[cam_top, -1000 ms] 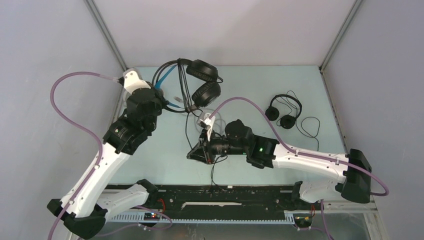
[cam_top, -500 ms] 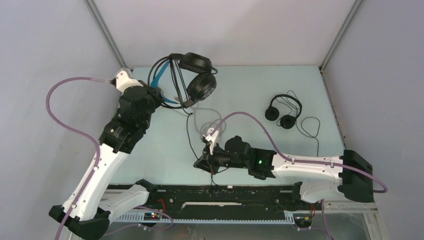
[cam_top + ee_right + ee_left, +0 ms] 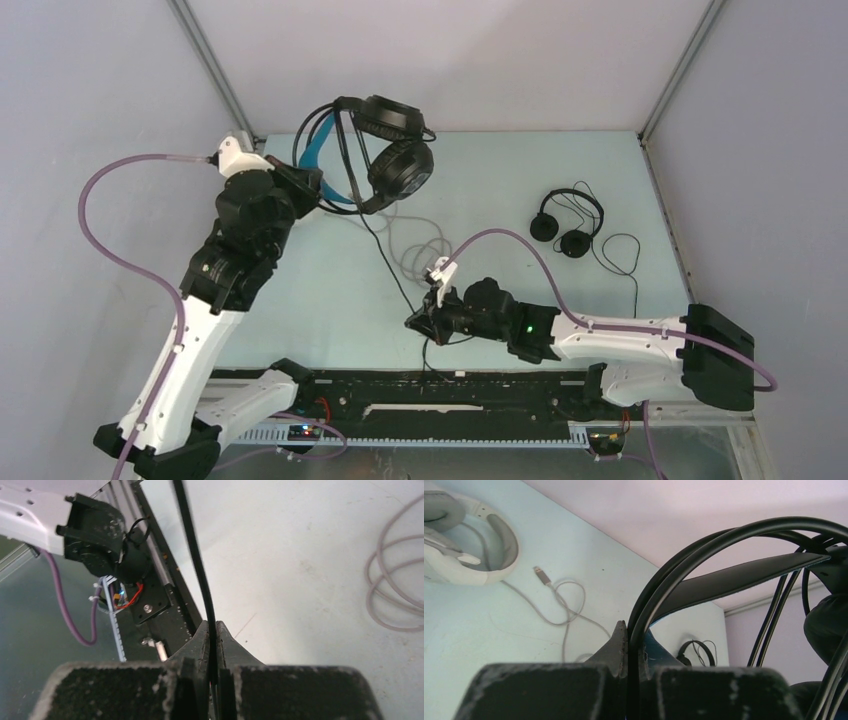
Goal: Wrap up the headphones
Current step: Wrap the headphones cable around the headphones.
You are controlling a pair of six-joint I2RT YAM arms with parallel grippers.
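Observation:
The black over-ear headphones (image 3: 392, 150) with the blue headband hang in the air at the back left. My left gripper (image 3: 306, 186) is shut on their headband (image 3: 724, 575), which sits pinched between the jaws of the left gripper (image 3: 634, 635). Their black cord (image 3: 388, 265) runs down and forward to my right gripper (image 3: 416, 322). That right gripper (image 3: 212, 627) is shut on the cord (image 3: 195, 555) well above the table near the front rail. The small black on-ear headphones (image 3: 568, 225) lie at the right. The white headphones (image 3: 474, 540) lie on the table, seen only in the left wrist view.
A grey cable (image 3: 420, 250) lies in loose loops mid-table, its plug (image 3: 541, 575) loose beside the white pair. The thin cord (image 3: 625, 262) of the small pair trails toward the right wall. The black base rail (image 3: 450, 385) runs along the near edge, under my right gripper.
My left arm kept the black headphones held up at the back left. My right gripper closed on their cord and drew it rightward and toward the near edge, straightening it.

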